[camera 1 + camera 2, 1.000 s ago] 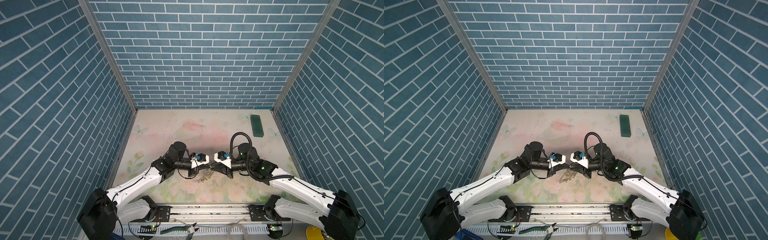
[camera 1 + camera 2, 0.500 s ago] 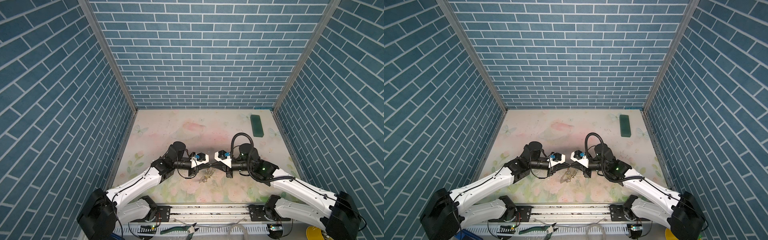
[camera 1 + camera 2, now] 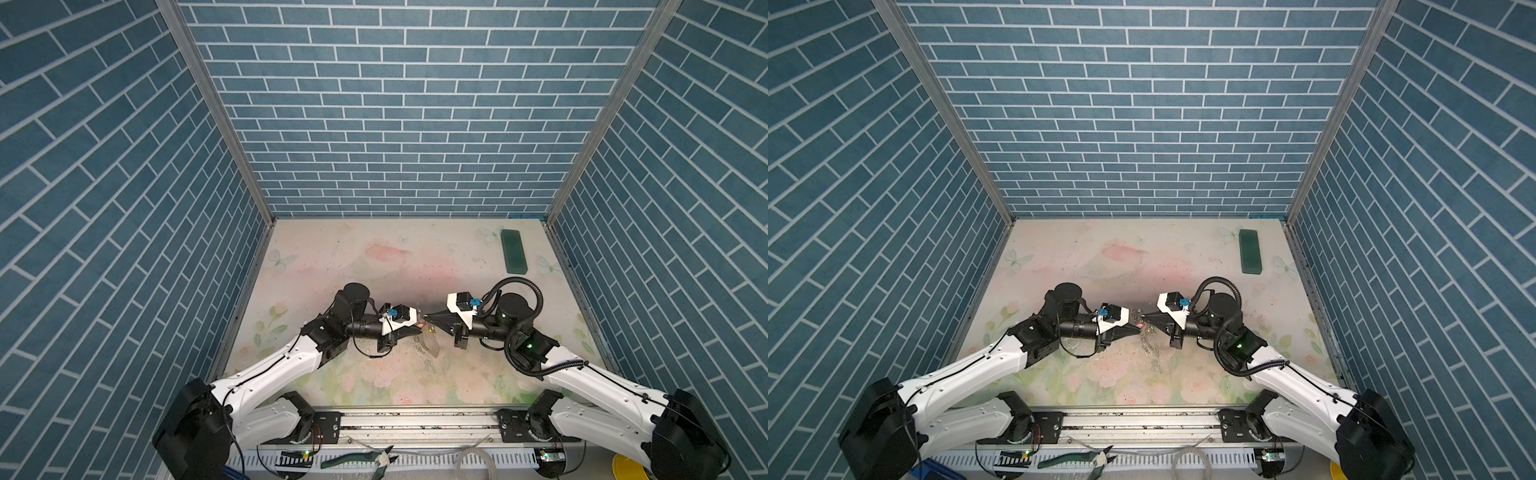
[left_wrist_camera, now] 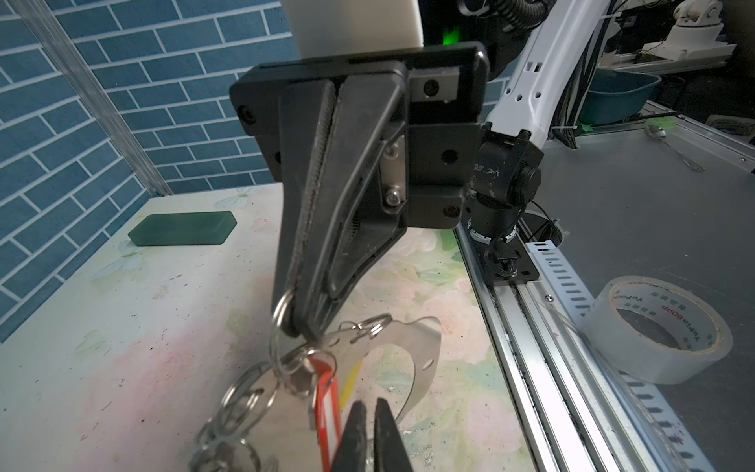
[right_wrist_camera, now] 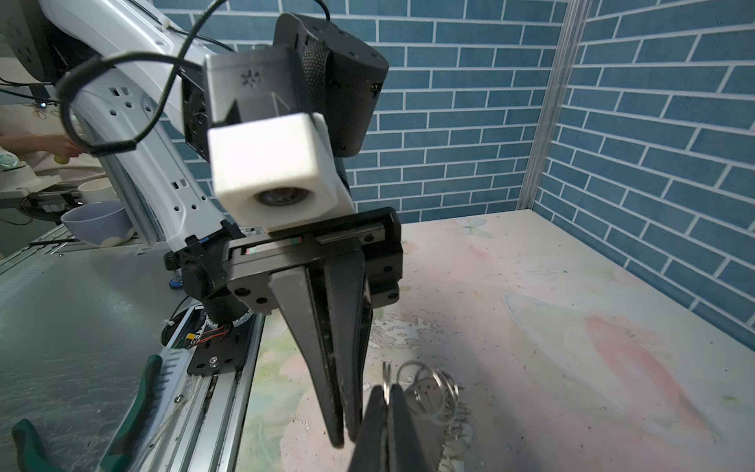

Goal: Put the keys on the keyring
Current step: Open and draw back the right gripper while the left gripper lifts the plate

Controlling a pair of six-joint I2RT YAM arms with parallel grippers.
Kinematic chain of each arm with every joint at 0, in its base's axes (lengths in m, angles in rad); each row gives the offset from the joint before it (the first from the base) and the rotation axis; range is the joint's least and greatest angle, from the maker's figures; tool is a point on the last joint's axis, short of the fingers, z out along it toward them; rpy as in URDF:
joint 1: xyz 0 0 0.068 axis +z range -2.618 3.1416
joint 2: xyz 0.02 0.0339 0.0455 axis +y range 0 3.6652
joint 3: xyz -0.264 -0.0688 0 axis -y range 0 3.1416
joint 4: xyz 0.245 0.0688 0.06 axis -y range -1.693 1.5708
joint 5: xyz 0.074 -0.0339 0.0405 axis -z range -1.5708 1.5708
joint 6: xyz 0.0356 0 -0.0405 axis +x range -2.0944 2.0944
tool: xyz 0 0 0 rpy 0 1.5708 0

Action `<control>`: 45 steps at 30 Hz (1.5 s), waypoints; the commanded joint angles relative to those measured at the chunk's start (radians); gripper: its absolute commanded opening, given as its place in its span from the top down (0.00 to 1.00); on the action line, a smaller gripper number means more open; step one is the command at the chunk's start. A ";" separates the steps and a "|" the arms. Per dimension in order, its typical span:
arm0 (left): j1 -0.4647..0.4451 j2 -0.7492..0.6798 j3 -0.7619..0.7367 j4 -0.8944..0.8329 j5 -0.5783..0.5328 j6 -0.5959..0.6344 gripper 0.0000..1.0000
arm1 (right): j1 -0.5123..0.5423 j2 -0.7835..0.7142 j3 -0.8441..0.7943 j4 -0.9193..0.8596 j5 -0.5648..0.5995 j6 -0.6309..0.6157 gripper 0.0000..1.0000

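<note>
Your right claw is pinched tight on a silver ring at the keyring's rim; your left claw meets it tip to tip, jaws all but together, and what they nip you cannot tell; the keyring hangs tilted between the two over the desk, near its front middle; the red key dangles just beside the left fingertips, the yellow key behind it; the green block lies well apart.
</note>
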 commanded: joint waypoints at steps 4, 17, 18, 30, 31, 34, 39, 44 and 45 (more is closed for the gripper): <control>0.002 -0.011 -0.030 0.050 -0.024 -0.017 0.92 | -0.001 0.014 -0.041 0.177 0.013 0.065 1.00; -0.003 -0.077 -0.096 0.204 -0.495 -0.343 0.80 | 0.004 0.043 -0.062 0.246 0.367 0.087 1.00; -0.003 -0.082 -0.100 0.192 -0.527 -0.374 0.80 | 0.005 0.055 -0.064 0.251 0.385 0.092 1.00; -0.010 -0.033 -0.201 0.289 -0.415 -0.479 0.67 | 0.006 0.201 -0.097 0.353 0.447 0.123 1.00; -0.011 -0.024 -0.198 0.283 -0.403 -0.489 0.65 | 0.006 0.207 -0.102 0.362 0.447 0.122 1.00; -0.014 -0.016 -0.219 0.304 -0.383 -0.496 0.60 | 0.006 0.220 -0.110 0.375 0.446 0.124 1.00; -0.014 0.003 -0.239 0.324 -0.391 -0.447 0.52 | 0.006 0.235 -0.121 0.390 0.426 0.118 1.00; -0.012 0.044 -0.231 0.341 -0.440 -0.423 0.49 | 0.006 0.245 -0.142 0.413 0.398 0.103 1.00; -0.012 0.053 -0.229 0.348 -0.434 -0.418 0.48 | 0.006 0.247 -0.146 0.416 0.395 0.104 1.00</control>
